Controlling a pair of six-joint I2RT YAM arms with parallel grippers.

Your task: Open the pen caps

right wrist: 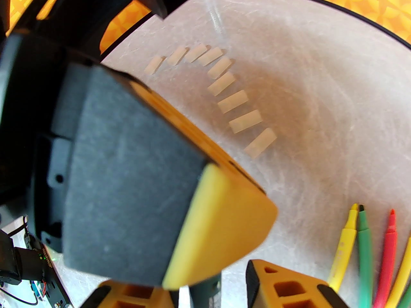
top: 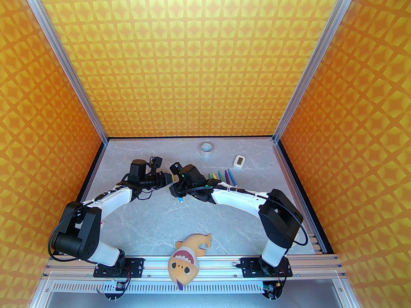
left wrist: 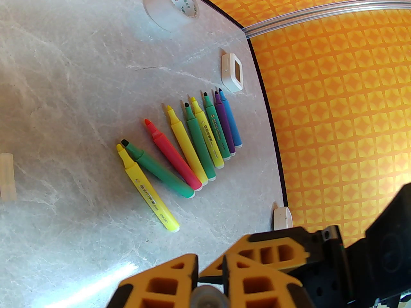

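Note:
My left gripper (left wrist: pixel 209 268) is shut on a whitish pen cap (left wrist: pixel 207 295), which I see end-on between its orange fingers. In the top view it (top: pixel 170 181) meets my right gripper (top: pixel 176 192) at mid-table. The right gripper (right wrist: pixel 210 287) is open, with a gap on each side of a blue pen barrel (right wrist: pixel 205 289) that hangs below it (top: pixel 180 200). The left gripper's grey pad (right wrist: pixel 135 184) hides the pen's upper end. Several loose pen caps (right wrist: pixel 224 85) lie in a curved row on the table. Uncapped coloured markers (left wrist: pixel 179 146) lie side by side.
A tape roll (top: pixel 207 149) sits near the back wall, and a small white device (top: pixel 239 161) lies beside the markers (top: pixel 221 175). A plush toy (top: pixel 188 255) lies at the front rail. The end cap (left wrist: pixel 7 175) of the curved row lies at the left edge of the left wrist view.

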